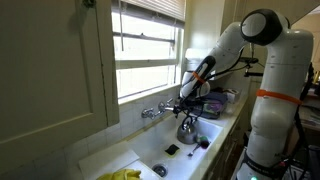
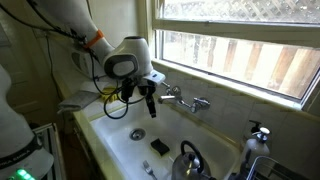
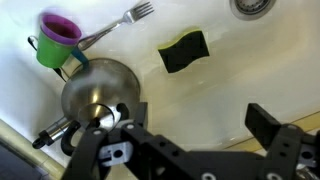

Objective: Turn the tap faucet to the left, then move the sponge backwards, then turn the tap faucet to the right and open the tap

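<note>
The chrome tap faucet [image 1: 152,111] is mounted on the wall under the window, its spout reaching over the white sink; it also shows in an exterior view [image 2: 186,100]. The dark sponge with a yellow-green edge [image 3: 184,50] lies on the sink floor, seen in both exterior views [image 1: 171,149] [image 2: 159,146]. My gripper [image 3: 195,122] is open and empty, hanging above the sink just beside the spout's end [image 1: 183,103] [image 2: 150,96]. I cannot tell if it touches the spout.
A steel kettle [image 3: 100,90] stands in the sink [image 2: 110,145] beside a green and purple cup [image 3: 58,40] and a fork [image 3: 122,24]. The drain [image 2: 138,132] is near the sponge. Yellow gloves [image 1: 125,175] lie on the counter. A soap bottle [image 2: 258,135] stands at the sink's end.
</note>
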{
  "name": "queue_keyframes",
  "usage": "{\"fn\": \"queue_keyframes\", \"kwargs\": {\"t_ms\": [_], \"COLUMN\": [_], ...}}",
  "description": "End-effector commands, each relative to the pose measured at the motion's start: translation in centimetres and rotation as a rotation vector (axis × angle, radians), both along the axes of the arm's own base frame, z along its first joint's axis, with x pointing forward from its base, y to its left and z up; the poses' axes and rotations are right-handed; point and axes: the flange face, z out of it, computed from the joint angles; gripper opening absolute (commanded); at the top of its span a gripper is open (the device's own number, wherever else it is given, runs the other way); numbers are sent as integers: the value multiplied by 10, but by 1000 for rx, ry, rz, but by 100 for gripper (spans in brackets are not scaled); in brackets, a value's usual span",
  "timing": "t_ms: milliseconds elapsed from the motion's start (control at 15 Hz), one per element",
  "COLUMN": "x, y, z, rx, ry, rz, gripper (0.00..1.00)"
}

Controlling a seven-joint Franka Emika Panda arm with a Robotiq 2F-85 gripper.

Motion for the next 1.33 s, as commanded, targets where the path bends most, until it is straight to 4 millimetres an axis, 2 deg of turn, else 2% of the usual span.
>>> {"fn": "queue_keyframes", "kwargs": {"t_ms": [0, 200, 600, 733, 1000, 1267], "x": [-29, -32, -14, -1, 38, 83], "y": [-10, -14, 10, 18, 38, 61], "z": [24, 44, 85, 96, 117, 120], "rx": [32, 51, 185, 220, 268, 287], "ry": [-25, -85, -144, -146, -137, -120], "rz": [-1, -30, -81, -95, -101, -107], "gripper": [100, 100, 100, 100, 100, 100]}}
